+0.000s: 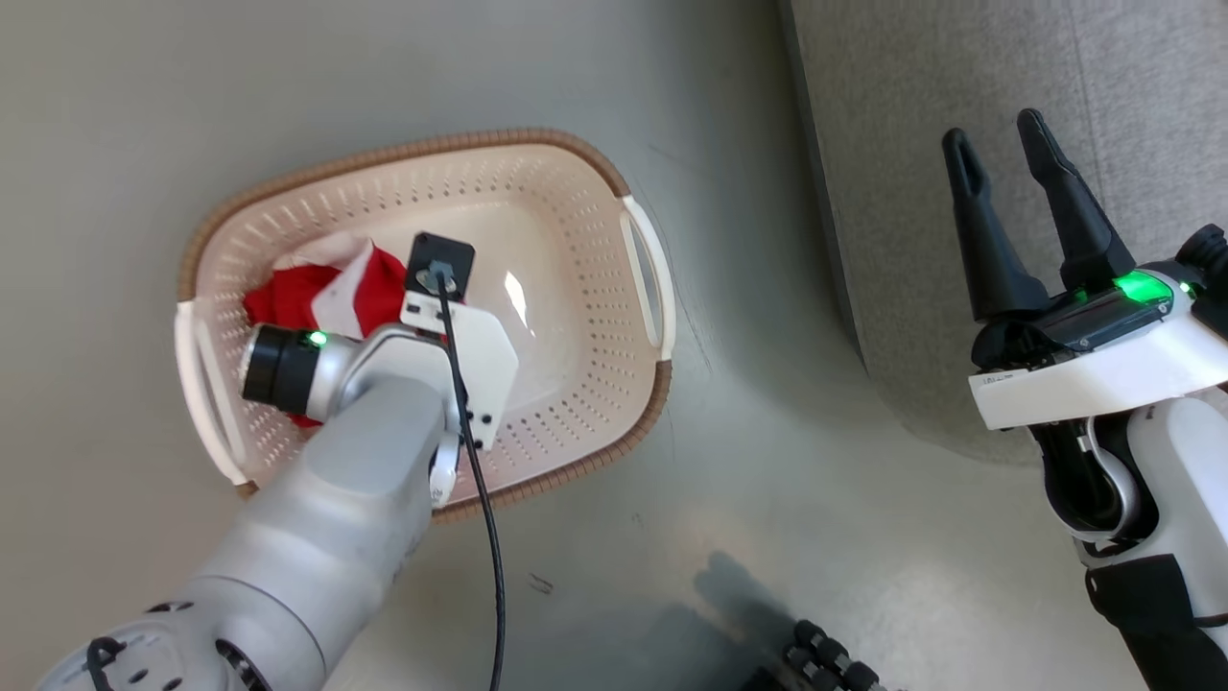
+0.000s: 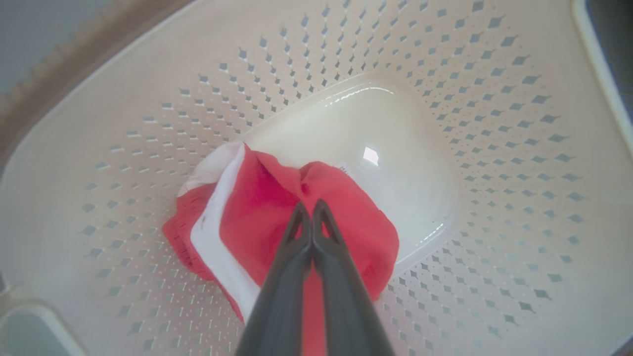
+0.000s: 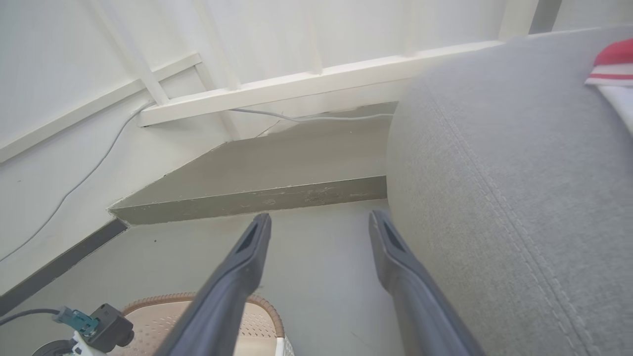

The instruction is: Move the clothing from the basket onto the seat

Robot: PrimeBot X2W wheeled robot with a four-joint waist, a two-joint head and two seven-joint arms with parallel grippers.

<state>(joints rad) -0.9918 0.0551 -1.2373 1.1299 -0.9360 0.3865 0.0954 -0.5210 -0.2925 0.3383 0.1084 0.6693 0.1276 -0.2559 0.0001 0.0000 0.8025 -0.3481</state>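
Observation:
The cream perforated basket (image 1: 422,146) stands on the floor left of the grey seat (image 1: 1132,77). A red garment with a white panel, the clothing (image 1: 297,297), lies bunched in the basket's left half. My left arm reaches down into the basket. In the left wrist view my left gripper (image 2: 311,207) is shut, its tips pinching a fold of the clothing (image 2: 257,207) above the basket's floor (image 2: 445,74). My right gripper (image 1: 993,134) hangs open and empty over the seat's edge, beside the seat (image 3: 494,173) in its own view (image 3: 319,217). Another red-and-white striped garment (image 3: 613,64) lies on the seat.
Bare grey floor (image 1: 767,461) separates basket and seat. A dark ribbed part (image 1: 825,662) sits at the bottom edge. In the right wrist view a low step (image 3: 277,198), white wall panels and a thin cable (image 3: 306,118) stand beyond; the basket's rim (image 3: 163,301) shows below.

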